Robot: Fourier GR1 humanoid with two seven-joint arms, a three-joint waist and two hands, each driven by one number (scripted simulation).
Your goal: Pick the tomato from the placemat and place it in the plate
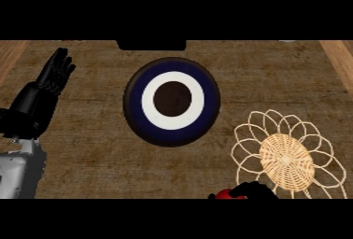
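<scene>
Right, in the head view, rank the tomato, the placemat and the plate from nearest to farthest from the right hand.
1. Tomato: touching the right hand, at its left, bottom edge.
2. Woven placemat: just right of and above the hand.
3. Plate: farthest, up at centre.

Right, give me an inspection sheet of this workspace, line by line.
Surface: brown speckled counter top, wooden strips at both sides.
Job's things: round dark blue plate with white ring and dark centre, nothing on it; woven straw placemat with looped edge; small red tomato at the lower edge, left of the placemat.
Clutter: nothing seen.
Hands: left robot hand open, resting at the left, fingers up; right robot hand curled round the tomato, mostly cut off.
Cables: nothing seen.
Surroundings: dark object at the far edge.
</scene>
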